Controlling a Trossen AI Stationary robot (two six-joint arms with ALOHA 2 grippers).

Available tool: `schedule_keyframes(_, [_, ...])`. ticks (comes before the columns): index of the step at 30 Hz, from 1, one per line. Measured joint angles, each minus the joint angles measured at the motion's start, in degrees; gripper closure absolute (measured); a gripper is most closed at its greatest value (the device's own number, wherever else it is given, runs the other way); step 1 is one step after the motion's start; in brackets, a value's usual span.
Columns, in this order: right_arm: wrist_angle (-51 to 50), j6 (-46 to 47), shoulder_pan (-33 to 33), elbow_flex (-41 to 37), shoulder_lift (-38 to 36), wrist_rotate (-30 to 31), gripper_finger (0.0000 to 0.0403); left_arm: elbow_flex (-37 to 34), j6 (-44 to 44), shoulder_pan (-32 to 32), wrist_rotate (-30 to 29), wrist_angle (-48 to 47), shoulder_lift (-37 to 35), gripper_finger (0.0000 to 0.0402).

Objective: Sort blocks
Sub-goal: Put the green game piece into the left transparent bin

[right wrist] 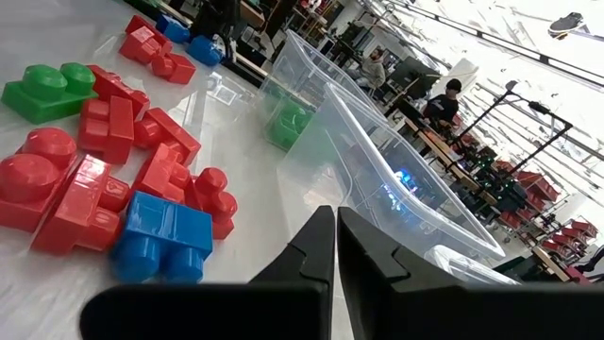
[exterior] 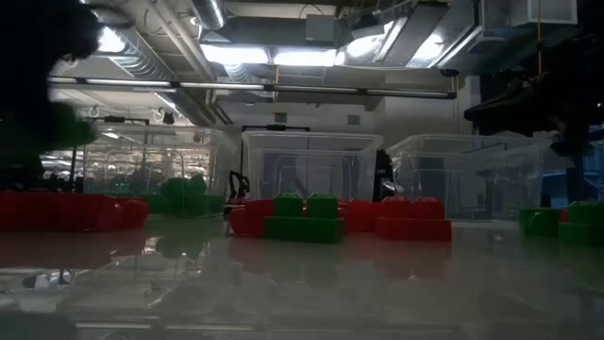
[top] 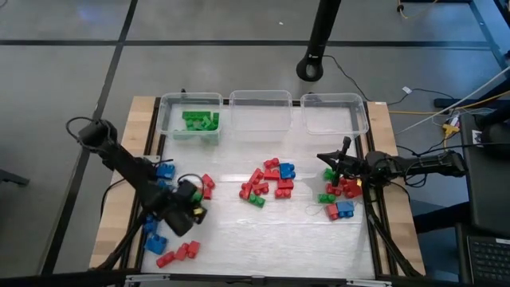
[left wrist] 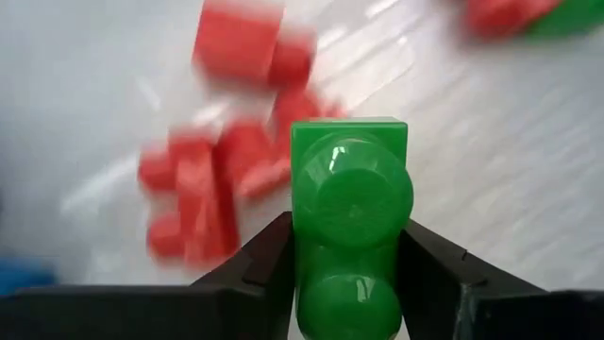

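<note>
The left gripper (left wrist: 344, 274) has its fingers pinching a green block (left wrist: 349, 222) over the white surface (top: 239, 231), above scattered red blocks (left wrist: 203, 194). The right gripper (right wrist: 336, 247), fingers pressed together, hovers near the right block pile. Three clear bins (top: 259, 110) line the far edge; people work in the room beyond.

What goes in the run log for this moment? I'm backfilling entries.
left gripper: shut on green block, above red blocks | right gripper: shut, empty, near right pile | left bin: holds green blocks
</note>
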Motion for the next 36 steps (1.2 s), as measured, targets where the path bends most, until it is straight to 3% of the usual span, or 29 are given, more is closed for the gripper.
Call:
schedule_keyframes(5, [0.15,0.01,0.01,0.00,-0.01,0.00,0.0384,1.73,19.73,9.94,-5.66,2.58,-4.64,0.0269])
schedule_keyframes(12, [1.20,0.17,0.01,0.00,-0.01,-1.18,0.0384,1.77,45.14,29.39,-5.71,4.19,-12.52,0.0267])
schedule_keyframes(20, [2.45,0.11,0.01,0.01,-0.01,-1.92,0.0384,1.77,66.35,53.68,-5.61,4.80,-17.72,0.0266])
schedule_keyframes(24, [2.50,0.05,0.01,0.00,-0.01,-1.25,0.0384,1.23,74.09,63.19,-5.26,8.85,-17.41,0.0257])
schedule_keyframes(30, [2.62,-0.06,0.01,0.01,-0.01,-1.03,0.0384,1.17,81.73,73.69,0.15,13.40,-16.01,0.0212])
schedule_keyframes(36, [2.36,0.07,0.01,0.35,-0.01,-0.84,0.0384,1.77,81.91,74.64,4.58,12.68,-17.70,0.0178])
